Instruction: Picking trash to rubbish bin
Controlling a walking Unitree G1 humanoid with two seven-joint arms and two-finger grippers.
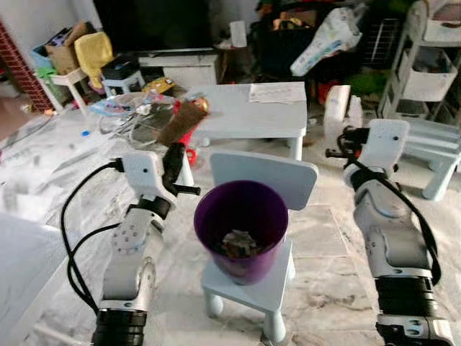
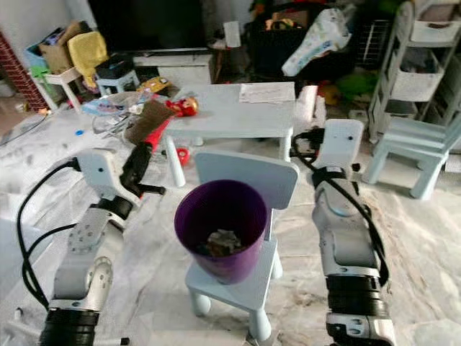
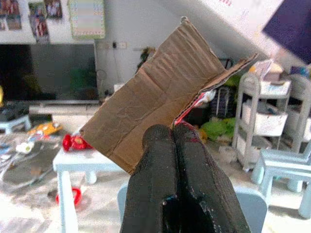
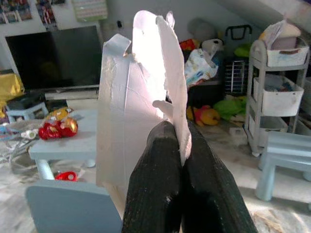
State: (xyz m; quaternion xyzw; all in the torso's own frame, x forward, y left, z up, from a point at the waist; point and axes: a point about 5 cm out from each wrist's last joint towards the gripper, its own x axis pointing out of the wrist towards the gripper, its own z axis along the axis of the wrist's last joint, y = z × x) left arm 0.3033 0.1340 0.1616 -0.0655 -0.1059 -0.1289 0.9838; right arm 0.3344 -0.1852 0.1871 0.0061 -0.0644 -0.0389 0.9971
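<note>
Creased brown cardboard [image 3: 160, 92] pinched in left tool [image 3: 173, 133] — crumpled white sheet [image 4: 141, 97] in right tool [image 4: 181, 145].

The lower edge of the brown cardboard [image 3: 160, 92] disappears behind the closed fingers [image 3: 155, 184] of the left gripper [image 3: 172, 131], so its clamped part cannot be seen. The crumpled scrap [image 1: 239, 244] at the bottom of the purple bin [image 1: 241, 229] is too small and dim to identify. The white sheet [image 4: 141, 97] in the right gripper [image 4: 181, 133] is washed out by glare, and the clutter [image 1: 317, 36] along the top of the frame is cut off by the edge.
</note>
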